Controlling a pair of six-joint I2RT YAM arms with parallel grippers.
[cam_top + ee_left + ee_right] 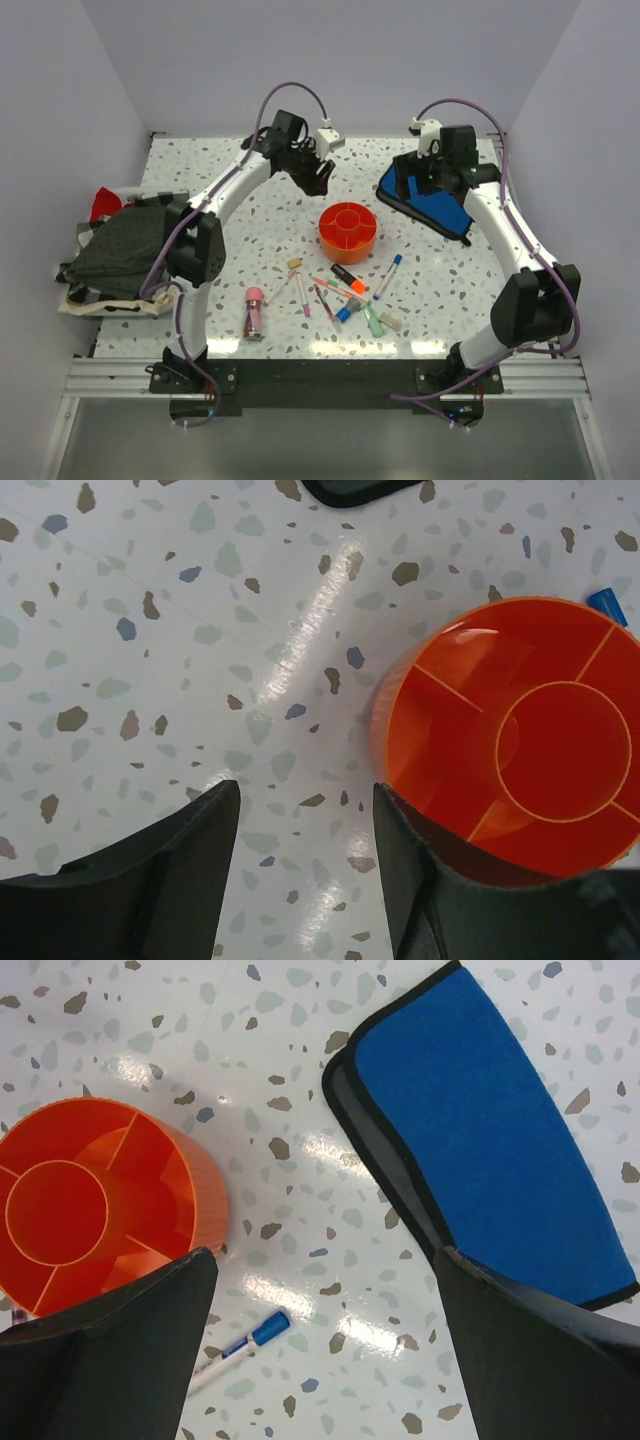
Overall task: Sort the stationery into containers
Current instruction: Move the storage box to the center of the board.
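While the left gripper (305,800) and right gripper (325,1260) hover spread wide, holding nothing, the round orange plastic caddy (349,230) sits on the speckled white table (250,200), colourful small pens and markers (349,278) lying loose just beside it.

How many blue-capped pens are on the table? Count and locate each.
2. One white pen with a blue cap lies at the pile's right edge, near the round orange plastic caddy; another blue cap shows mid-pile. Overlaps may hide more.
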